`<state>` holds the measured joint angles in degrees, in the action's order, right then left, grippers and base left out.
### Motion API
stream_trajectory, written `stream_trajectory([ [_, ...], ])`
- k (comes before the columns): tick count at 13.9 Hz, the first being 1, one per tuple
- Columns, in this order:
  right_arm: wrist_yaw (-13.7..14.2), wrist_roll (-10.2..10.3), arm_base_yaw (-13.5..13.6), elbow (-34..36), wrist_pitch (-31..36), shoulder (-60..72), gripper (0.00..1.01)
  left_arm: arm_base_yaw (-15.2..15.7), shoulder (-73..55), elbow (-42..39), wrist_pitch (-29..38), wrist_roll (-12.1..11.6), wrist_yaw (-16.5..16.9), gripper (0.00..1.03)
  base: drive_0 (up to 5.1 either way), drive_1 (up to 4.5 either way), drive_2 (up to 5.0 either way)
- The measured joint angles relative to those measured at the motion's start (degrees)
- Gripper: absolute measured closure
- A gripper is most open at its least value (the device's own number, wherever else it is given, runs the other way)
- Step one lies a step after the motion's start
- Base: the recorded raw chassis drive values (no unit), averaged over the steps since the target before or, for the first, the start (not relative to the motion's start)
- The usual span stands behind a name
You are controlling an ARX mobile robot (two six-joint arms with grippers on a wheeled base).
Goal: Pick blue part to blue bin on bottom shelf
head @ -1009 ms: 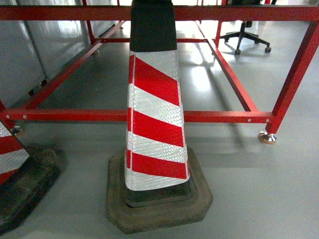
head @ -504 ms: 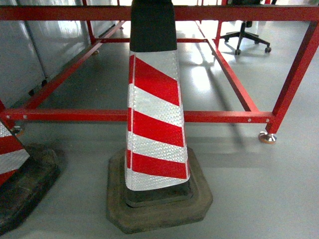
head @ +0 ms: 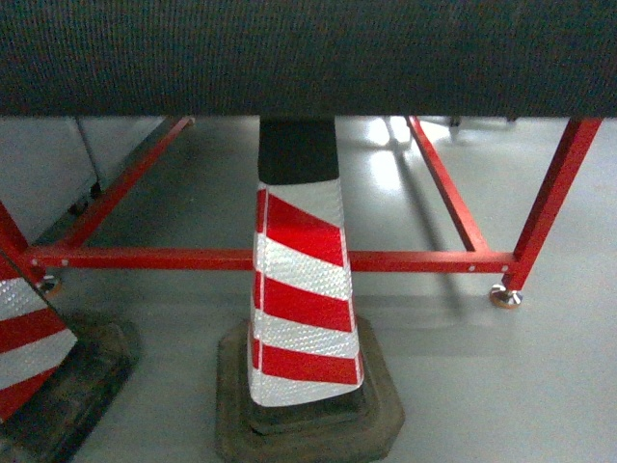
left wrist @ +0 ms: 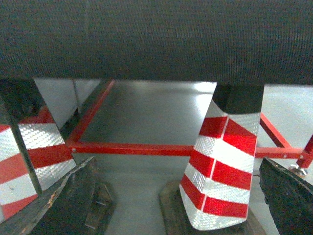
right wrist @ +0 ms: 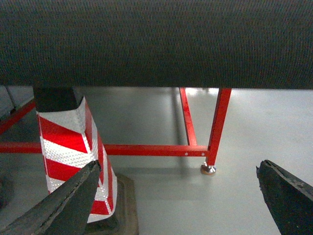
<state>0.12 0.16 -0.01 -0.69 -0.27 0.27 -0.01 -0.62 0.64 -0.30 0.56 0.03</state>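
Both claws, the left claw (left wrist: pixel 168 196) and the right claw (right wrist: pixel 178 196), hang wide and hold nothing just in front of the cone (head: pixel 304 309), so with no blue part or blue bin in sight, they could bump it.

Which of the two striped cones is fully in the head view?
The centre cone, whole from black top to rubber base, standing in front of the red frame rail. The other cone is cut off by the left edge, showing only part of its stripes and base.
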Motion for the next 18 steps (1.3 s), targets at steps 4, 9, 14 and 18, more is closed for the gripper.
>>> stream_trajectory([
  [4, -0.2, -0.2, 0.0, 0.0, -0.1, 0.0, 0.03, 0.0, 0.0, 0.0, 0.0, 0.0, -0.1, 0.05, 0.0, 0.0, 0.0],
  [9, -0.1, 0.0, 0.0, 0.0, 0.0, 0.0, 0.03, 0.0, 0.0, 0.0, 0.1, 0.0, 0.0, 0.05, 0.0, 0.0, 0.0],
  [14, -0.1, -0.1, 0.0, 0.0, 0.0, 0.0, 0.03, 0.0, 0.0, 0.0, 0.0, 0.0, -0.1, 0.05, 0.0, 0.0, 0.0],
  [18, -0.1, -0.2, 0.0, 0.0, 0.4, 0.0, 0.03, 0.0, 0.0, 0.0, 0.3, 0.0, 0.0, 0.05, 0.0, 0.0, 0.0],
])
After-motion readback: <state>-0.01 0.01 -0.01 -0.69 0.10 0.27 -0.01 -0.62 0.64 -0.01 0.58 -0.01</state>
